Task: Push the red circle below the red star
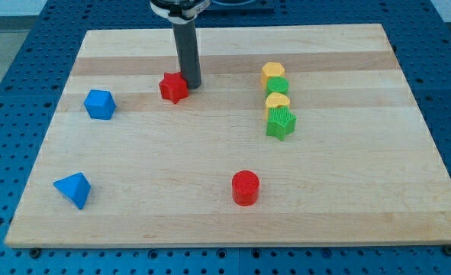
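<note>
Near the bottom-left corner of the wooden tabletop (pixel 347 221), a blue triangular block (pixel 73 189) is being shown lying with one point turned toward the bottom edge. Above it, close to the left edge and about halfway toward the top edge, a blue block (pixel 99 104) of a faceted, roughly pentagonal shape is being seen, well apart from the first.

Further right, in the upper half of the board and left of its middle, the red star (pixel 174 88) is lying flat. The dark rod is being held upright just beside it, and my tip (pixel 191 84) is resting at the star's right side, touching it or very nearly so; which of the two cannot be told. No fingers are being carried by the rod, so nothing is being gripped or held.

The red circle (pixel 246 187) is standing near the bottom edge, slightly right of the board's middle, well apart from the star and from my tip. It is lying lower than the star and off to the star's right.

Right of the middle, in the upper half, four blocks are being seen packed in a short column running toward the bottom edge: a yellow block (pixel 272 72) of a rounded shape, a green rounded block (pixel 278 85), a second yellow block (pixel 277 100), and a green star (pixel 281 122) lowest. Each is touching its neighbour.
</note>
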Robot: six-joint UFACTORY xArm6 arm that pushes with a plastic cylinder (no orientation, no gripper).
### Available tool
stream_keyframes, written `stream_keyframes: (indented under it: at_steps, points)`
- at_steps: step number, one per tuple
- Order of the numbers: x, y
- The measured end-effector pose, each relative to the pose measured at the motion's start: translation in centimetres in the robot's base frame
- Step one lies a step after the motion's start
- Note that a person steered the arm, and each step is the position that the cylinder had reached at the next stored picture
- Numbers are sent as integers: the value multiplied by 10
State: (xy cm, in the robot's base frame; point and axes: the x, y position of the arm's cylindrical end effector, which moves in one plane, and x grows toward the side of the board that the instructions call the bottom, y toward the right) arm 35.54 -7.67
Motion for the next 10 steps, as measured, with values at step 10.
stream_keyframes:
  at_steps: [10]
  points:
    - [222, 107]
